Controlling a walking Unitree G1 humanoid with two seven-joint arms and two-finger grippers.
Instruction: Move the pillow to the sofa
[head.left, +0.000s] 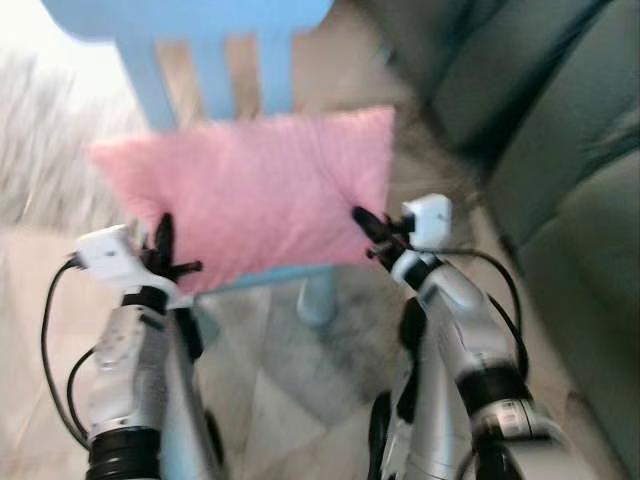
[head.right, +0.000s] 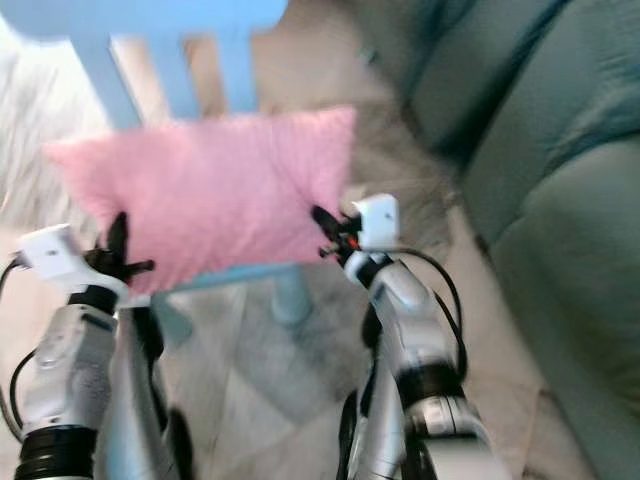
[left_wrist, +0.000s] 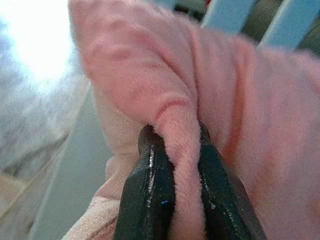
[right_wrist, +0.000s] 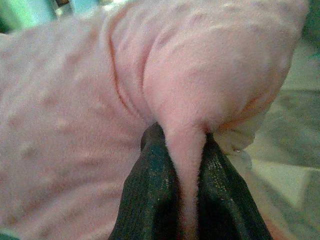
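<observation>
A pink fluffy pillow (head.left: 250, 190) hangs between my two arms, over the seat of a light blue chair (head.left: 210, 60). My left gripper (head.left: 165, 245) is shut on the pillow's lower left corner, and the left wrist view has a fold of pink cloth (left_wrist: 182, 150) pinched between the black fingers (left_wrist: 150, 195). At the pillow's right edge my right gripper (head.left: 368, 228) is shut on a fold (right_wrist: 185, 150). The dark green sofa (head.left: 560, 170) stands to my right. The head views are blurred.
The blue chair's leg (head.left: 318, 300) stands just beyond my arms on a pale tiled floor (head.left: 280, 390). Grey-white marble floor lies at the left. Black cables (head.left: 50, 340) loop from both wrists.
</observation>
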